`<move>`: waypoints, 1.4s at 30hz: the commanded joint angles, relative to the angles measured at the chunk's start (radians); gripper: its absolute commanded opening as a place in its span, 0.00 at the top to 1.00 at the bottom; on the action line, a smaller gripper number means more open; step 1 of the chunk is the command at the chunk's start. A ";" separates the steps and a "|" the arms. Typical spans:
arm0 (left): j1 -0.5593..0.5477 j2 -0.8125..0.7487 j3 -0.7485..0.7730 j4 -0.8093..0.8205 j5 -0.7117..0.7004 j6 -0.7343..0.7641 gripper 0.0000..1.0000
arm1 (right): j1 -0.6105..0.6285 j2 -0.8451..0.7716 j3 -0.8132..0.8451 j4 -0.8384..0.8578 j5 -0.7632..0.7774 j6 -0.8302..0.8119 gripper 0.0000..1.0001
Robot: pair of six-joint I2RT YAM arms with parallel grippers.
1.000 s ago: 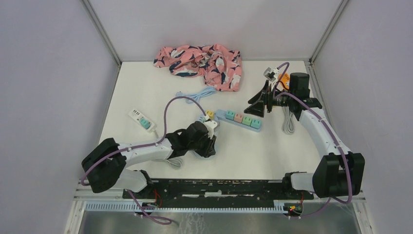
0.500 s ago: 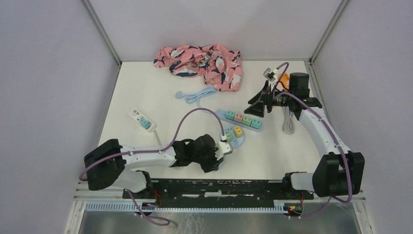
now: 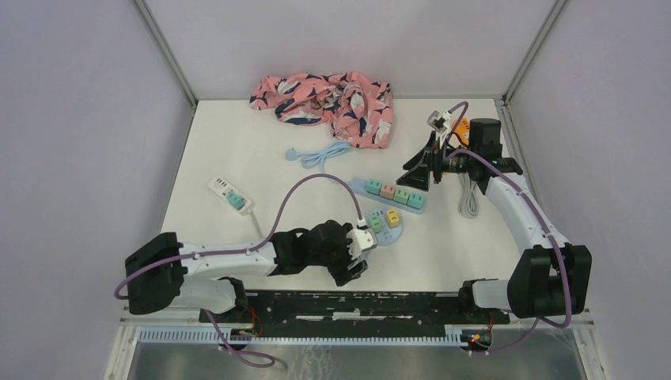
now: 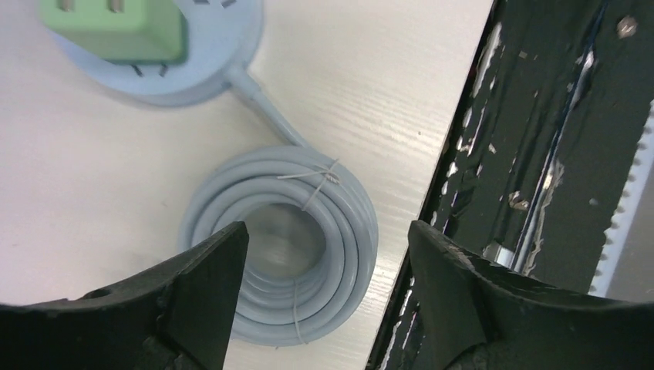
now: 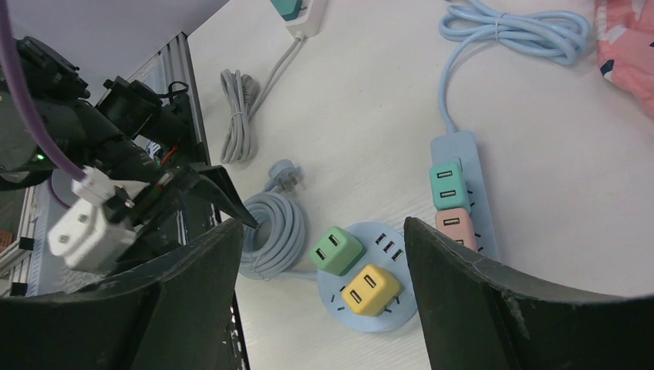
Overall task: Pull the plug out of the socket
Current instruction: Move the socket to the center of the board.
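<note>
1. Socket: round pale-blue plastic disc (image 3: pixel 388 236), carrying green cube plug (image 5: pixel 336 250) and yellow cube plug (image 5: pixel 370 289), both seated.
2. Left gripper (image 4: pixel 325 231): fingers spread, empty, just beside disc, over its coiled grey cable (image 4: pixel 351 223).
3. Right gripper (image 5: pixel 322 223): spread, empty, raised well beyond disc's far side.
4. Hazard: closing here would likely pinch cable, not plug; unbraced disc may lift with plug.

The top view looks down from above the 6 o'clock edge, taking in the whole surface (image 3: pixel 237 150). The left wrist view hangs close, facing straight down on a coiled cord (image 4: pixel 281 247). The right wrist view looks from 2 o'clock toward 8, farther off. All three share the round socket (image 3: pixel 385 224).
</note>
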 commanded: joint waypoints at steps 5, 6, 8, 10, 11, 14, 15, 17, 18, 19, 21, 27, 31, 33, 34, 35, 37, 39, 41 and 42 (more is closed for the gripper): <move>-0.003 -0.264 -0.081 0.154 -0.123 -0.042 0.09 | 0.003 0.002 0.048 0.012 -0.013 -0.022 0.18; -0.002 -0.296 -0.095 0.166 -0.144 -0.051 0.07 | 0.005 0.003 0.049 0.012 -0.012 -0.023 0.18; -0.001 -0.359 -0.122 0.199 -0.190 -0.081 0.02 | 0.003 0.004 0.049 0.012 -0.012 -0.023 0.18; 0.000 -0.417 -0.153 0.247 -0.205 -0.114 0.01 | 0.003 0.004 0.048 0.012 -0.011 -0.023 0.18; -0.001 -0.444 -0.172 0.279 -0.205 -0.142 0.01 | 0.004 0.004 0.048 0.012 -0.009 -0.023 0.18; -0.001 -0.506 -0.228 0.374 -0.205 -0.215 0.01 | 0.002 0.004 0.046 0.011 -0.008 -0.024 0.18; 0.000 -0.516 -0.242 0.400 -0.206 -0.241 0.01 | 0.002 0.004 0.046 0.010 -0.007 -0.024 0.18; 0.000 -0.521 -0.264 0.448 -0.189 -0.281 0.01 | 0.001 0.004 0.046 0.010 -0.007 -0.025 0.18; -0.001 -0.516 -0.272 0.469 -0.174 -0.300 0.01 | 0.002 0.003 0.046 0.010 -0.007 -0.025 0.18; -0.001 -0.507 -0.275 0.487 -0.158 -0.318 0.01 | 0.002 0.004 0.046 0.010 -0.006 -0.026 0.18; -0.002 -0.478 -0.274 0.516 -0.147 -0.369 0.01 | 0.001 0.005 0.046 0.010 -0.007 -0.025 0.18; -0.001 -0.326 -0.276 0.639 -0.139 -0.503 0.03 | -0.002 0.002 0.046 0.010 -0.006 -0.026 0.18; -0.001 -0.189 -0.232 0.680 -0.097 -0.590 0.05 | -0.005 0.003 0.047 0.009 -0.007 -0.026 0.18; 0.000 -0.124 -0.199 0.675 -0.078 -0.637 0.07 | -0.006 0.002 0.047 0.010 -0.007 -0.026 0.18; -0.001 -0.095 -0.182 0.675 -0.063 -0.660 0.08 | -0.007 0.002 0.047 0.009 -0.007 -0.026 0.18; 0.000 -0.068 -0.171 0.677 -0.055 -0.671 0.10 | -0.007 0.003 0.046 0.009 -0.007 -0.026 0.18; -0.001 -0.022 -0.149 0.667 -0.038 -0.702 0.14 | -0.007 0.002 0.047 0.009 -0.007 -0.026 0.18; -0.002 -0.001 -0.133 0.640 -0.043 -0.725 0.18 | -0.007 0.001 0.046 0.009 -0.007 -0.027 0.18; -0.003 0.012 -0.117 0.605 -0.053 -0.742 0.22 | -0.007 0.002 0.048 0.009 -0.008 -0.028 0.18; -0.006 0.017 -0.107 0.583 -0.060 -0.750 0.24 | -0.007 0.001 0.048 0.007 -0.008 -0.027 0.18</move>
